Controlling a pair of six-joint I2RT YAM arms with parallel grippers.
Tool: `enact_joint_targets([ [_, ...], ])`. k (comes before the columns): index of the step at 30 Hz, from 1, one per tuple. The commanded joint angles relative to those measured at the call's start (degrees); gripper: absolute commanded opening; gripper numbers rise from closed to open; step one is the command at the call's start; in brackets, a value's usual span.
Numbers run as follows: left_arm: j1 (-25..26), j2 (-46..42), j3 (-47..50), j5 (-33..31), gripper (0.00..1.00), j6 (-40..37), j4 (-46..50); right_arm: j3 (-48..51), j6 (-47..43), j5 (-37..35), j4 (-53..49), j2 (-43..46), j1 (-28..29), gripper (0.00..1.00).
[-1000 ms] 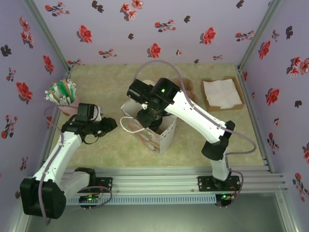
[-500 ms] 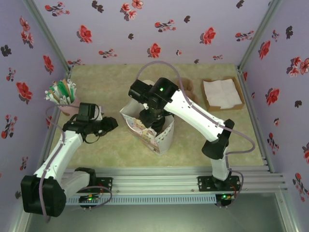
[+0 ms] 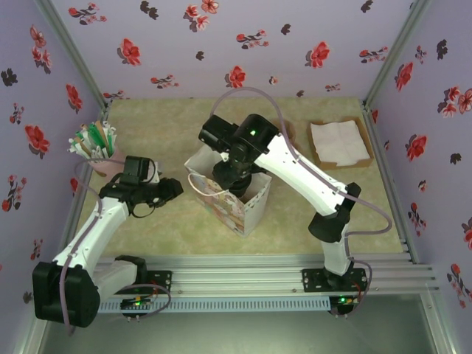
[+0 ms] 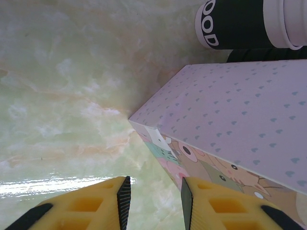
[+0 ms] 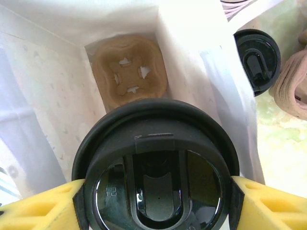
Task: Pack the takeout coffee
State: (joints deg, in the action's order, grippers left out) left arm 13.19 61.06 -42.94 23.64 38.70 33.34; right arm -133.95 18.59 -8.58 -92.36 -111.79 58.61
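The left gripper (image 4: 154,196) keeps its yellow fingers (image 4: 96,208) slightly apart, holding nothing, just beside a corner of the patterned paper gift bag (image 4: 230,120). The right gripper (image 5: 157,211) pinches the takeout coffee cup (image 5: 156,163), with its round black plastic lid, over the bag's open mouth, above a brown cardboard cup carrier (image 5: 129,67) on the bag's floor.

White-black arms (image 3: 299,173), yellow fingers (image 4: 86,208)
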Motion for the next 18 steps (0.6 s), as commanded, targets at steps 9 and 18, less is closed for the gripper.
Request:
enact_joint_targets([
  [9, 0.8, 0.7, 1.5, 0.7, 0.35, 0.8, -1.7, -0.1, 0.4, 0.6, -6.5, 1.5, -1.2, 0.69],
  [18, 1.2, 1.0, 1.6, 0.7, 0.35, 1.0, -2.2, 4.2, -0.7, 2.2, -6.5, 1.0, 0.4, 0.69],
])
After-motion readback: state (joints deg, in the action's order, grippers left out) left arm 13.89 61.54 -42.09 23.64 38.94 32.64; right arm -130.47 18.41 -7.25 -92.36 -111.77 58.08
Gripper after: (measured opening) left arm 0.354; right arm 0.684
